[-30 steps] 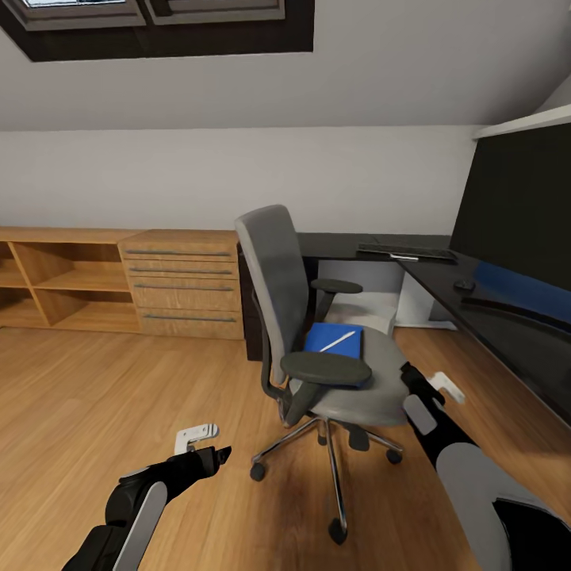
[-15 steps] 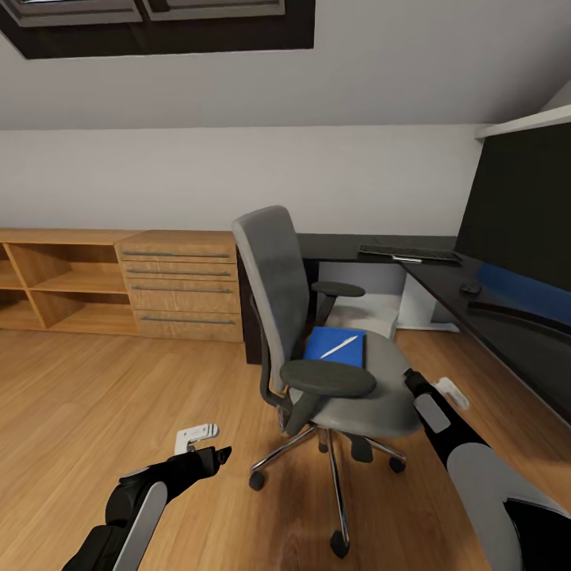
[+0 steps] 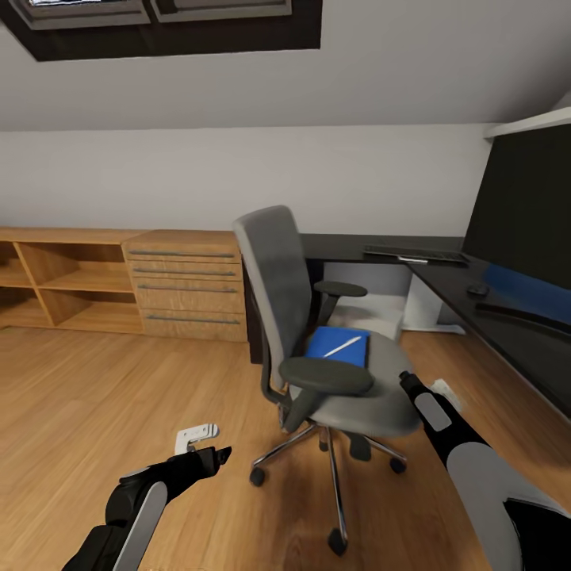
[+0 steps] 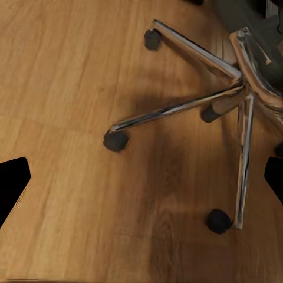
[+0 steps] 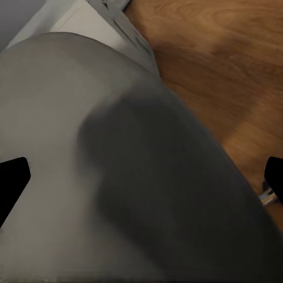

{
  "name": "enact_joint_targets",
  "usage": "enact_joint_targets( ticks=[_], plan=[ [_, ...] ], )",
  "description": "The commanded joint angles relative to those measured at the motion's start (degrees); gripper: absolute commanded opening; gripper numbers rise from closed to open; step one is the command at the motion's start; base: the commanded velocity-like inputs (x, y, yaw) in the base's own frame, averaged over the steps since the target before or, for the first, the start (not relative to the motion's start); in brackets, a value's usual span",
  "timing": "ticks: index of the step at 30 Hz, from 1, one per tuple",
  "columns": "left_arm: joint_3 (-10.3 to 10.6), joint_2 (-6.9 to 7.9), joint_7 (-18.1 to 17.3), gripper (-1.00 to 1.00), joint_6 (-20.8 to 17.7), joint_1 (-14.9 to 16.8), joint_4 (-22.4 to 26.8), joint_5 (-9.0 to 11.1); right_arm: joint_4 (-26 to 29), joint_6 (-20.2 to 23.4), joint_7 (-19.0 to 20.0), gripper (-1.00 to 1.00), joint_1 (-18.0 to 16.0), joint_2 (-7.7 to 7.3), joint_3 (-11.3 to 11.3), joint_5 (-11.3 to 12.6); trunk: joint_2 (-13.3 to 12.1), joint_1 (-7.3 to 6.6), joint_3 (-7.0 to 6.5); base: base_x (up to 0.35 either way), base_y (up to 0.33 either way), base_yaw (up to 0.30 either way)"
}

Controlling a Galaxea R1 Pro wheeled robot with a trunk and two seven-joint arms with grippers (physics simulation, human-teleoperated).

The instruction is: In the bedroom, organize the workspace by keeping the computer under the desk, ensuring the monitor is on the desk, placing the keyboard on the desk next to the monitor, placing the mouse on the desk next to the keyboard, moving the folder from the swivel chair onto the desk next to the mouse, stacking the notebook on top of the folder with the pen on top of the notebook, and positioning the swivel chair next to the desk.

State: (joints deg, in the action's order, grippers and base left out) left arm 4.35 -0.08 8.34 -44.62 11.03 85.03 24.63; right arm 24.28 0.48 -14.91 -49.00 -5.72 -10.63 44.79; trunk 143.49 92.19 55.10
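1. Two grippers in view. Left gripper hangs low over bare floor, fingers spread, gripping nothing; its wrist view looks down on the chrome base and casters.
2. Right gripper sits just beside the chair seat's front-right edge. Its dark fingertips show far apart at the edges of its wrist view, so released, nothing between them; grey seat cushion close in front.
3. Folder lies flat on the seat, pen resting diagonally on top of it.
4. Chair stands on the floor near the desk, back turned toward the wooden drawer chest.
5. Keyboard on the far desk section, by the wall.
6. Mouse on the nearer section, just beside the monitor.
7. White box under the desk; can't tell whether it's the computer.
8. Skylight overhead.
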Motion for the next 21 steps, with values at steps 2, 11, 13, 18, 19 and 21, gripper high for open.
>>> enact_joint_targets(
  ticks=[2, 11, 13, 18, 19, 21],
  plan=[
    [0.0, -0.02, 0.6, 1.00, -0.2, 0.0, 0.0, 0.6, 0.1, 0.1, -0.2, 1.00, 0.0, 0.01, 0.0, 0.9, 0.0, 0.00, 0.07, 0.000, 0.000, 0.240],
    [0.0, -0.09, 0.6, 1.00, -0.1, 0.0, -0.9, 0.6, 0.1, 0.1, -0.2, 1.00, 0.0, 0.01, 0.1, 0.9, 0.0, 0.00, 0.07, 0.139, 0.000, 0.247],
    [0.0, -0.09, 0.6, 1.00, -0.1, 0.0, -0.9, 0.6, 0.1, 0.1, -0.2, 1.00, 0.0, 0.01, 0.1, 0.9, 0.0, 0.00, 0.07, 0.290, 0.000, 0.227],
    [0.0, -0.10, 0.6, 1.00, -0.1, 0.0, -1.4, 0.5, 0.1, 0.1, -0.2, 1.00, 0.0, 0.01, 0.1, 0.9, 0.0, 0.00, 0.07, 0.109, 0.000, 0.219],
    [0.0, -0.10, 0.6, 1.00, -0.1, 0.0, -1.5, 0.5, 0.1, 0.1, -0.2, 1.00, 0.0, 0.01, 0.1, 0.9, 0.0, 0.00, 0.07, 0.026, 0.000, 0.216],
    [0.0, -0.10, 0.6, 1.00, -0.1, 0.0, -1.5, 0.5, 0.1, 0.1, -0.2, 1.00, 0.0, 0.01, 0.1, 0.9, 0.0, 0.00, 0.07, 0.011, 0.000, 0.216]
  ],
)
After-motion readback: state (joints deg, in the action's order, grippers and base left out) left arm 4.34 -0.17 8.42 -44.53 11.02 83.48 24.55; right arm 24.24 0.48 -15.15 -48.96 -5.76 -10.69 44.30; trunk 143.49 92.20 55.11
